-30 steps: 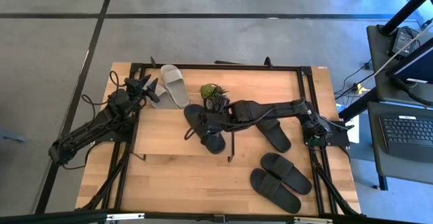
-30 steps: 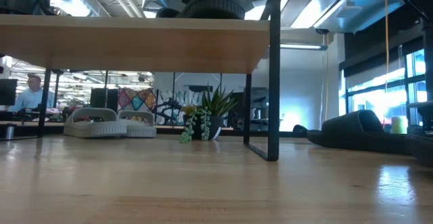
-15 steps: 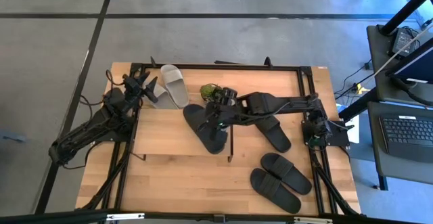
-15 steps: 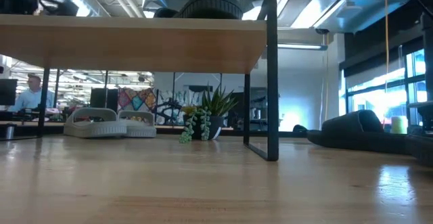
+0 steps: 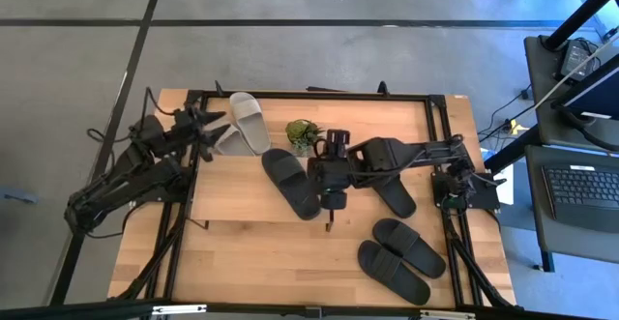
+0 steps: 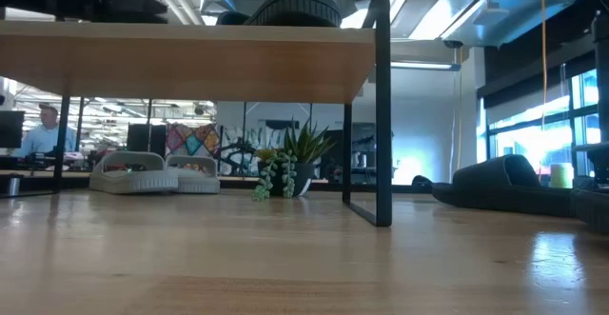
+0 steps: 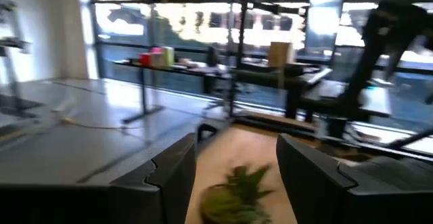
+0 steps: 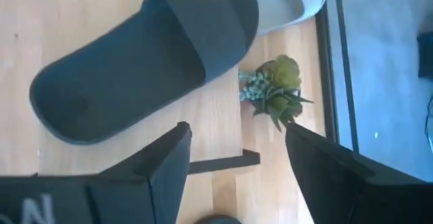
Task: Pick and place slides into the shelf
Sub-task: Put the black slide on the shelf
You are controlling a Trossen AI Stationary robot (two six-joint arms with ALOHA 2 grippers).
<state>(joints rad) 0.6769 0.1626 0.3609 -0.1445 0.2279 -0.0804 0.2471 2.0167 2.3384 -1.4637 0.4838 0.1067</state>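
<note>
The shelf [image 5: 232, 189] is a light wooden board on thin black frames at the table's middle left. One black slide [image 5: 290, 182] lies sole-down on it, and in the right wrist view this black slide [image 8: 142, 68] lies ahead of the fingers. My right gripper [image 5: 327, 177] hovers open over the shelf's right end, beside that slide, touching nothing. Two grey-white slides [image 5: 242, 125] rest on the table at the far left. My left gripper [image 5: 205, 127] stands open and level just left of them, raised off the table. More black slides lie right of the shelf [image 5: 392, 192] and at the near right [image 5: 401, 257].
A small green potted plant [image 5: 303, 133] stands at the far edge between the grey slides and my right arm. Black rails [image 5: 319, 96] frame the tabletop. In the low view the shelf board [image 6: 190, 63] spans overhead on a black leg [image 6: 383, 115].
My right gripper has drawn back toward the table's right edge and risen, away from the black slide, which stays lying on the shelf. My left gripper has risen and tipped up to level near the grey slides. Neither gripper's opening has changed.
</note>
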